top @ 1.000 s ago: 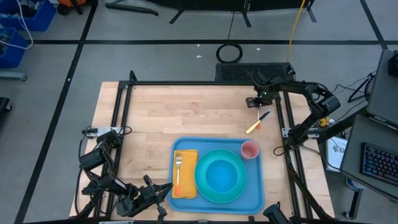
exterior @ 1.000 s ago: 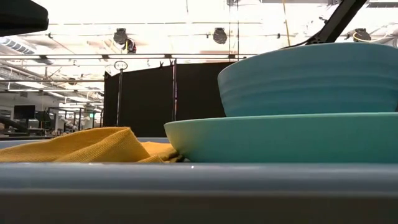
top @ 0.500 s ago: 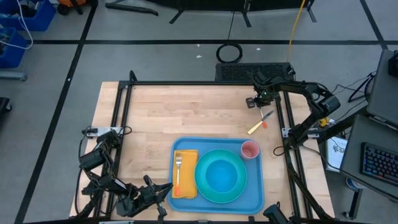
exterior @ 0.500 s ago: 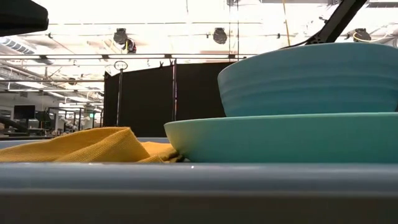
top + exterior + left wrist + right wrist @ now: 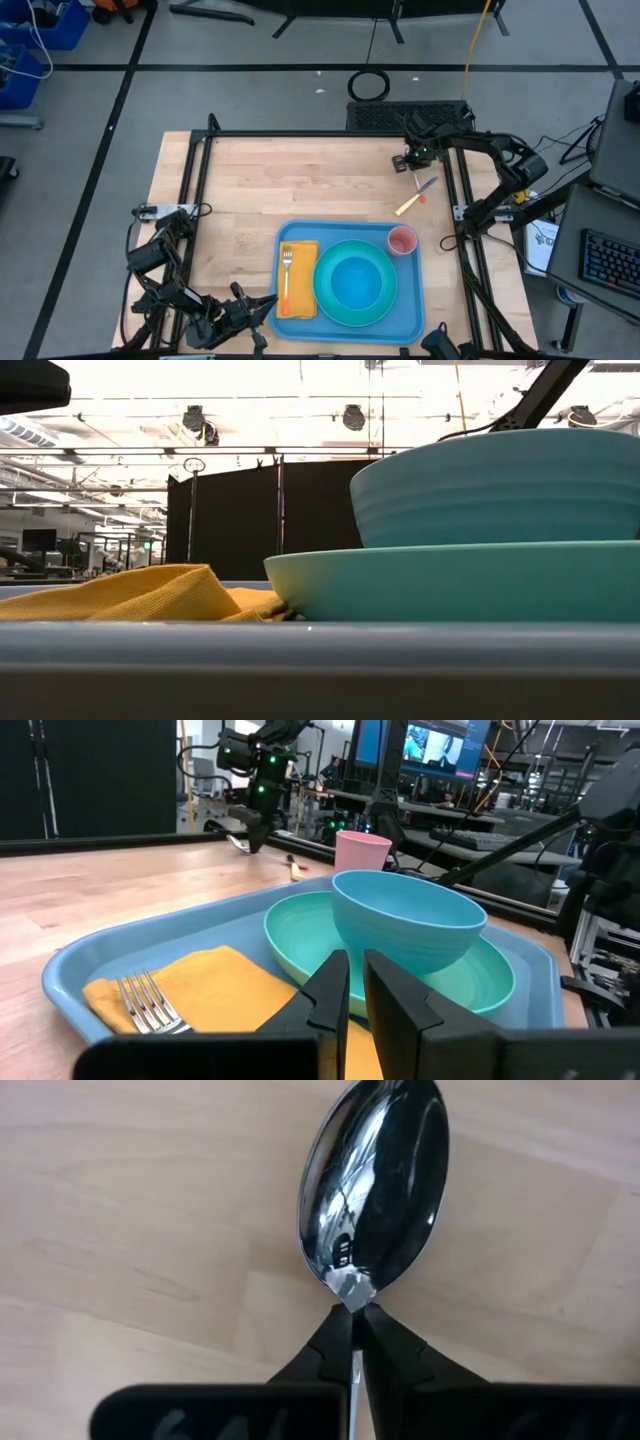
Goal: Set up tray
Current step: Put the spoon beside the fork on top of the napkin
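One tray lies at the near middle of the table, and it carries one yellow napkin, one fork, one teal plate, one blue bowl and one pink cup. The napkin lies flat on the tray's left part with the fork resting on top of it. The plate fills the middle, the bowl sits inside the plate, and the cup stands upright in the tray's far right corner. One yellow-handled utensil lies on the bare wood beyond that corner, apart from the tray. The right gripper is at the far right of the table, its fingers pinched on the neck of one spoon, whose bowl shows over the wood. The left gripper waits at the near left beside the tray, fingers nearly together with a thin gap and holding nothing.
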Robot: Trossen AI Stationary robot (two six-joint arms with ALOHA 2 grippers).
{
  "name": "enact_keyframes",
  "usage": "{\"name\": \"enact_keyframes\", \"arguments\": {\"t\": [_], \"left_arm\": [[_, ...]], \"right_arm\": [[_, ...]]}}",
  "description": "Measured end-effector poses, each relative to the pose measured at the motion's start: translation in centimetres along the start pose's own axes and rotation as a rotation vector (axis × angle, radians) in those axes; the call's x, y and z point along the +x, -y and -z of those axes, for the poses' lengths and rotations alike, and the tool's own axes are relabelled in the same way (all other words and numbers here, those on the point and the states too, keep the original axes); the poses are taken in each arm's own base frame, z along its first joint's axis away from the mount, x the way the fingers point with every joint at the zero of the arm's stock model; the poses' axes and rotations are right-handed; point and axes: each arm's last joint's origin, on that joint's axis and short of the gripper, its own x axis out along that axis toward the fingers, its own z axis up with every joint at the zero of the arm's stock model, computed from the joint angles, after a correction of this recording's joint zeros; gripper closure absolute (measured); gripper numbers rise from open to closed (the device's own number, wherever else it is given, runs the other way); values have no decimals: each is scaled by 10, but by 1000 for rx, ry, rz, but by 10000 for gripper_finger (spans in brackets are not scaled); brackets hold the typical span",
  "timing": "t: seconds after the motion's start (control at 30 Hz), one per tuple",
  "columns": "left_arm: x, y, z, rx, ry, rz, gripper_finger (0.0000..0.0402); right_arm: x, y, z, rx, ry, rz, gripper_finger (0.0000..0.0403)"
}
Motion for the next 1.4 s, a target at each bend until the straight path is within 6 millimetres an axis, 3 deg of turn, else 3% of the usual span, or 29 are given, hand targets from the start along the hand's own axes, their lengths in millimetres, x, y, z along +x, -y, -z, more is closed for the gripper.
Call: {"name": "enact_keyframes", "arguments": {"t": [0.33,0.63,0.97,1.4], "left_arm": [[0,0,0,-1,0,12,364],[0,1,0,-17,-1,26,364],[0,2,0,-36,-2,58,364],[0,2,0,-62,-3,60,364]], "right_arm": [[-21,-10,3,-51,100,-46,402],[-54,-21,12,-101,241,-82,402],[-93,-38,30,-174,434,-157,403],[-124,-71,60,-288,600,-274,403]]}}
